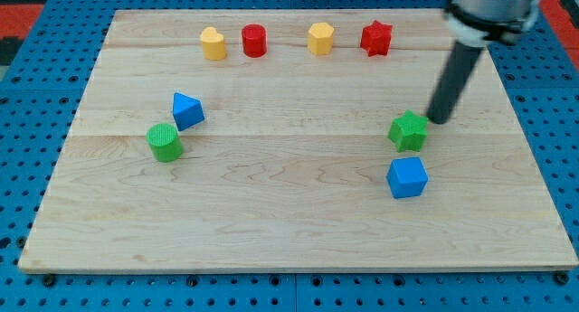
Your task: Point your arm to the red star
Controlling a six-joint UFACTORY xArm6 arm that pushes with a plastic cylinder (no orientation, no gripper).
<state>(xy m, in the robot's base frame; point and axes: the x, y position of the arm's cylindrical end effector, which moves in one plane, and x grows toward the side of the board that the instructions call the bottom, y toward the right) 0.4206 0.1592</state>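
The red star (375, 38) lies near the view's top, right of centre, on the wooden board (289, 222). My tip (438, 120) is at the end of the dark rod at the view's right, well below and to the right of the red star. The tip sits just right of the green star (409, 130), close to it or touching it. A yellow hexagon-like block (320, 38) lies just left of the red star.
A red cylinder (255, 41) and a yellow heart-like block (213, 43) lie along the top row. A blue cube (407, 177) sits below the green star. A blue block (187, 110) and a green cylinder (165, 142) lie at the left.
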